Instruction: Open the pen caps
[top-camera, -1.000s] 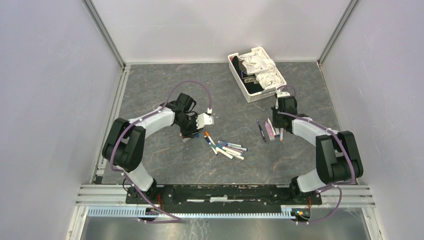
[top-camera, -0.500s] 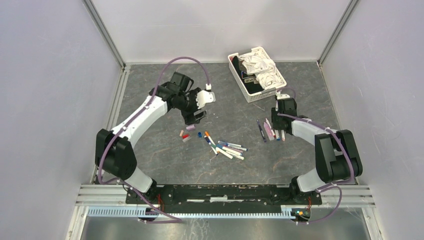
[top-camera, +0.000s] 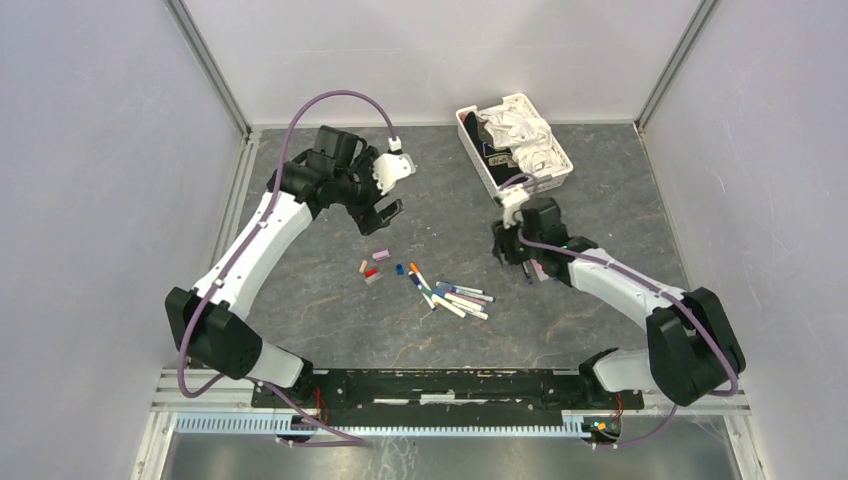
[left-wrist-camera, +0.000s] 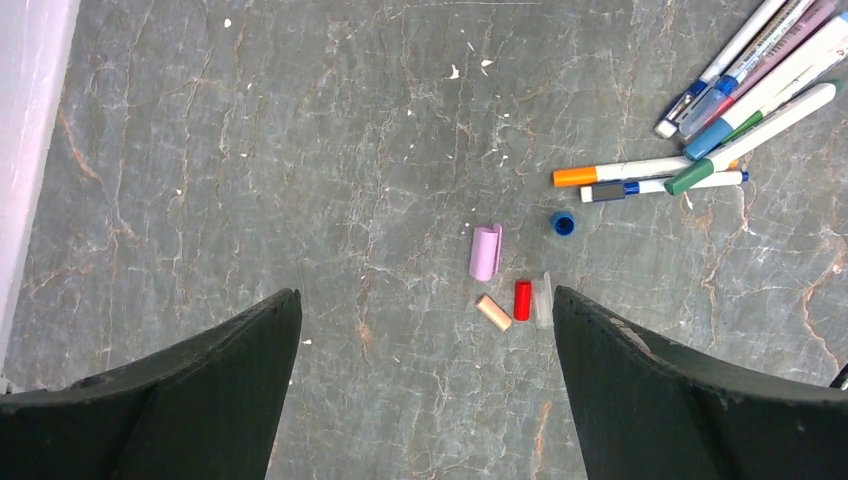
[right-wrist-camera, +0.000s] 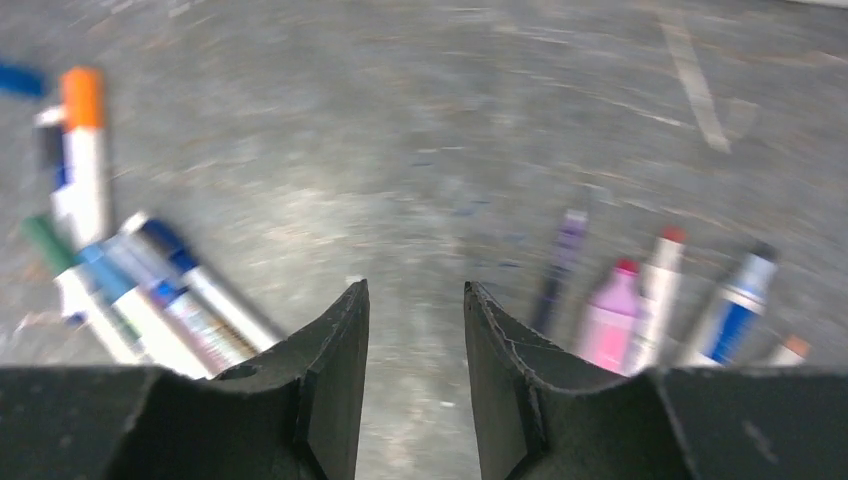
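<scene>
Several loose pen caps lie on the table: a lilac cap (left-wrist-camera: 486, 252), a red one (left-wrist-camera: 522, 299), a tan one (left-wrist-camera: 493, 312) and a blue one (left-wrist-camera: 562, 223); from above the cap group (top-camera: 374, 266) sits left of centre. My left gripper (left-wrist-camera: 427, 294) hangs high above them, wide open and empty, and shows as the left gripper (top-camera: 380, 218) from above. A pile of pens (top-camera: 452, 296) lies at the centre. My right gripper (right-wrist-camera: 415, 287) is open with nothing between its jaws, low over bare table between that pile (right-wrist-camera: 150, 290) and a second row of pens (right-wrist-camera: 650, 300).
A white basket (top-camera: 480, 165) holding cloth stands at the back right. Grey walls and metal rails enclose the table on three sides. An orange-tipped pen (left-wrist-camera: 630, 172) lies closest to the blue cap.
My left gripper opened, rose and moved slightly toward the back wall, leaving caps on the table. My right gripper opened and swung left, away from its row of pens.
</scene>
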